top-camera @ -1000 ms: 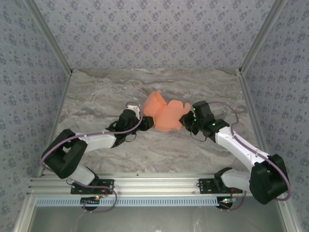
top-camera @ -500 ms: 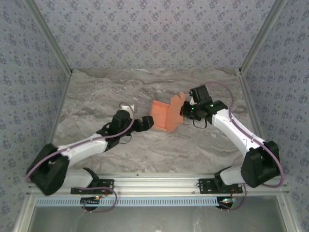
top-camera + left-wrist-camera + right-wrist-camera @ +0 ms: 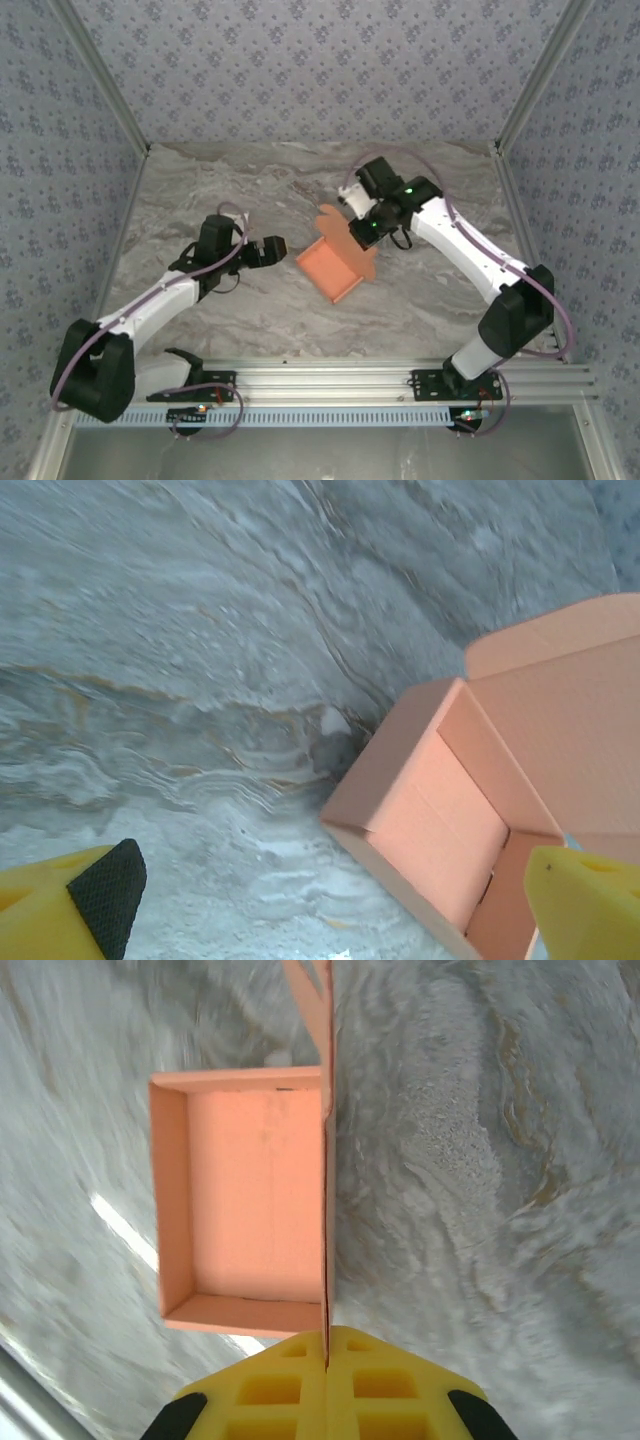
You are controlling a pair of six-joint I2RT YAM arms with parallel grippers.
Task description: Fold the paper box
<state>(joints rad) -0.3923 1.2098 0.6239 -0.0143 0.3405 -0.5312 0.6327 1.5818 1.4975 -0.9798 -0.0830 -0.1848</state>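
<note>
Paper box (image 3: 335, 268) mouth-up, long axis diagonal; right gripper (image 3: 360, 237) clamped on it; left gripper (image 3: 276, 249) apart.

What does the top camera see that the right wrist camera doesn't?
Top camera: the left claw, open, near the box, and the patterned walls. Right wrist camera: a close look inside the box, with the right claw pinched on its thin upright edge. Both: the orange box on the marble table.
</note>
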